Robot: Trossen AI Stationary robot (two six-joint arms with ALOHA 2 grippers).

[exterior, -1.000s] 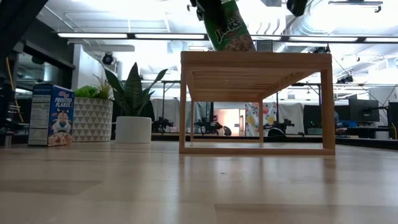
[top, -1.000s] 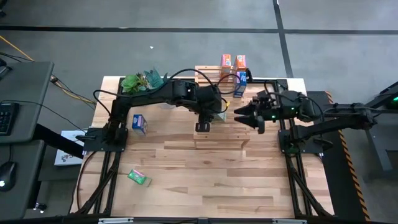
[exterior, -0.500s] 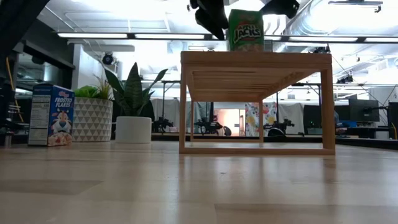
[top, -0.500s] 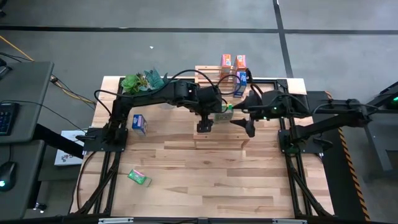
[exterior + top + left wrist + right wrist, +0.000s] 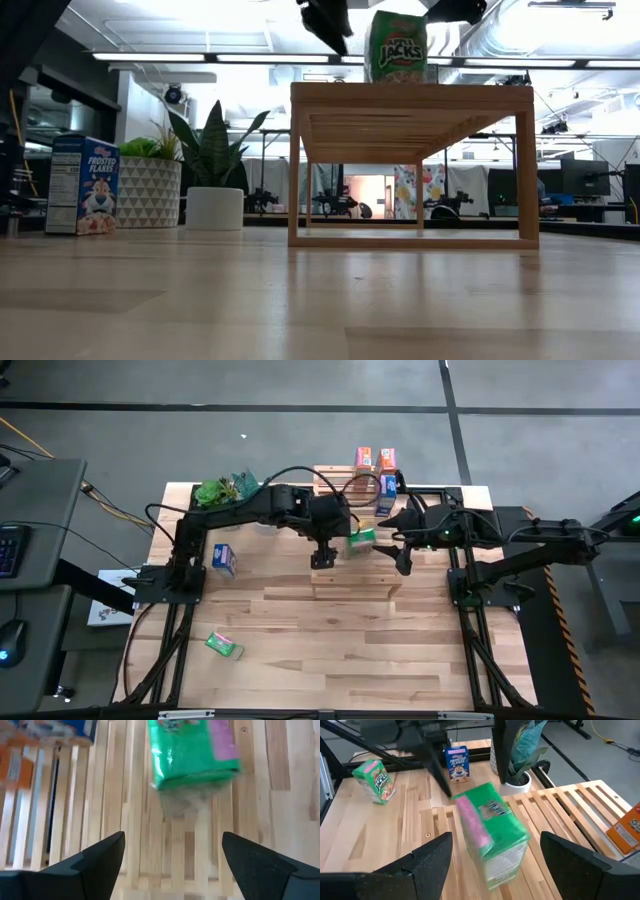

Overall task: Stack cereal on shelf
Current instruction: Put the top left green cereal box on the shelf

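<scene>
Left gripper (image 5: 321, 556) open and empty, hanging over the shelf (image 5: 350, 588) just beside the green cereal box (image 5: 360, 541); fingers (image 5: 100, 856) spread wide, with only slats between them. Right gripper (image 5: 394, 547) likewise open and holding nothing, over the shelf on the box's other side, pointing at it. No contact visible between either gripper and the box.

Green box upright on the shelf's top, near its middle, standing on its own. At the shelf's far end, two orange boxes (image 5: 375, 458) and one blue box (image 5: 386, 494), apparently on the slats too. By that count, four of six placed.

Left to do, judging by the layout: a second blue box (image 5: 224, 559) on the tabletop off the shelf's left side, and a second green box (image 5: 224, 646) on the tabletop well away from the shelf, towards the near left. Potted plants (image 5: 228, 490) beyond the shelf's far left corner, no part of the job.
</scene>
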